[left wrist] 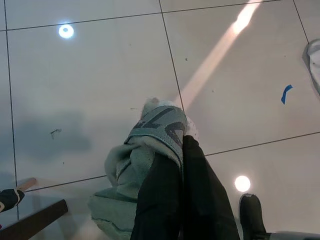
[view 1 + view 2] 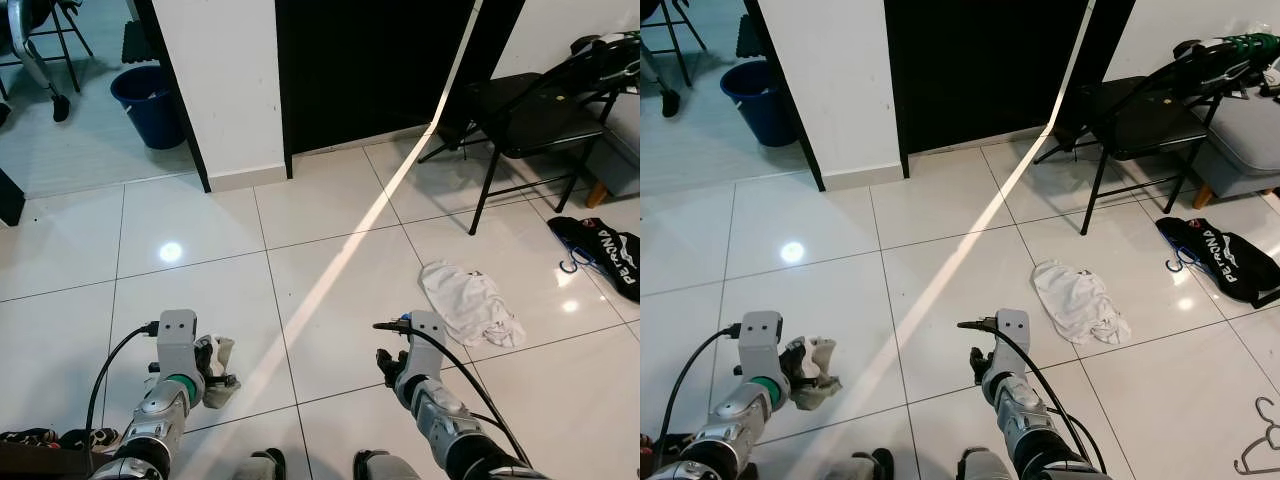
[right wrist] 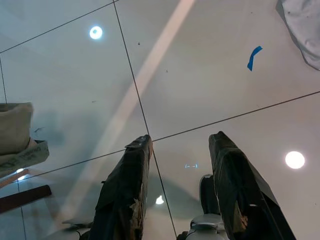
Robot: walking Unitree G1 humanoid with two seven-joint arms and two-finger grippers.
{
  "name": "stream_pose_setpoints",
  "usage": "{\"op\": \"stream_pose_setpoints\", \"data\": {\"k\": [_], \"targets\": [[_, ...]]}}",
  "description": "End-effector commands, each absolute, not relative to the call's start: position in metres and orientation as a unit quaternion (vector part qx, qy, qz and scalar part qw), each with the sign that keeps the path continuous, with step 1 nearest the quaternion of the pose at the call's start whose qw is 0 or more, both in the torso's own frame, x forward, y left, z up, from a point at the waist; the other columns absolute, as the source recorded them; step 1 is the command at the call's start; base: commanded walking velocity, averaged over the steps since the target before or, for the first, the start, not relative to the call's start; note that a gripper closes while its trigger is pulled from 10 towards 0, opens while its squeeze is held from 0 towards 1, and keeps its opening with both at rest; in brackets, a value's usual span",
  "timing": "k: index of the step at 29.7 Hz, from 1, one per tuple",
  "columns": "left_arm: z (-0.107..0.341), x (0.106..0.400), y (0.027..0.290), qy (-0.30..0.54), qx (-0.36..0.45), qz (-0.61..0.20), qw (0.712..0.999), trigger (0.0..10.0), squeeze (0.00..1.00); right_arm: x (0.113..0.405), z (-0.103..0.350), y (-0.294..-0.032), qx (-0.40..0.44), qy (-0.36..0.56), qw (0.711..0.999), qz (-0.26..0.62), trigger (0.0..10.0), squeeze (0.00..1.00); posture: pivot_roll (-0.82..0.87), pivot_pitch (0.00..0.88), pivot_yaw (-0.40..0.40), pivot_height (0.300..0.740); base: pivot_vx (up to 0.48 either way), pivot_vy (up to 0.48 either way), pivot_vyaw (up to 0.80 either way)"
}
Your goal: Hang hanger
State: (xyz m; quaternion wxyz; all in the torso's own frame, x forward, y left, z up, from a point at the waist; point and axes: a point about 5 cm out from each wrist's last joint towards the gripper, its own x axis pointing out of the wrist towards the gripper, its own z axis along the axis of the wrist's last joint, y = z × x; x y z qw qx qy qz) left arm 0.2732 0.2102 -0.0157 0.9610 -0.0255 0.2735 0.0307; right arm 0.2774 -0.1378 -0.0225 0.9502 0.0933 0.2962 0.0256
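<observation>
The floor (image 2: 330, 230) is glossy white tile with dark grout lines, and a bright stripe of light (image 2: 350, 250) crosses it diagonally. A white wall (image 2: 215, 80) stands beside a dark doorway (image 2: 370, 65). A black folding chair (image 2: 525, 125) stands by the doorway's right edge. A blue bucket (image 2: 150, 100) sits past the wall's left edge.

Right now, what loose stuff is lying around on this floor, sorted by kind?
Cloth items: 2, the white garment and the grey cloth in the left gripper
Hangers: 2
Black garments: 1
Blue buckets: 1
Total: 6
</observation>
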Motion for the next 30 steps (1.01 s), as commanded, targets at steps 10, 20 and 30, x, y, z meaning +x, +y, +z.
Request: {"op": "stream_pose_setpoints", "data": {"k": [10,20,30], "targets": [[-0.0202,0.2678,0.2121,0.285,-0.023,0.032,0.958,10.0,0.00,0.2718,-0.0280,-0.1382,0.099,0.312,0.944,0.022,10.0,0.00,0.02,0.103,0.050,0.740,0.000,0.000,0.00],[-0.0195,0.2687,0.2128,0.286,-0.025,0.032,0.957,10.0,0.00,0.2725,-0.0273,-0.1381,0.103,0.310,0.945,0.021,10.0,0.00,0.02,0.105,0.057,0.740,0.000,0.000,0.00],[-0.0184,0.2701,0.2132,0.286,-0.027,0.032,0.957,10.0,0.00,0.2737,-0.0264,-0.1377,0.104,0.309,0.945,0.020,10.0,0.00,0.02,0.102,0.059,0.740,0.000,0.000,0.00]]}}
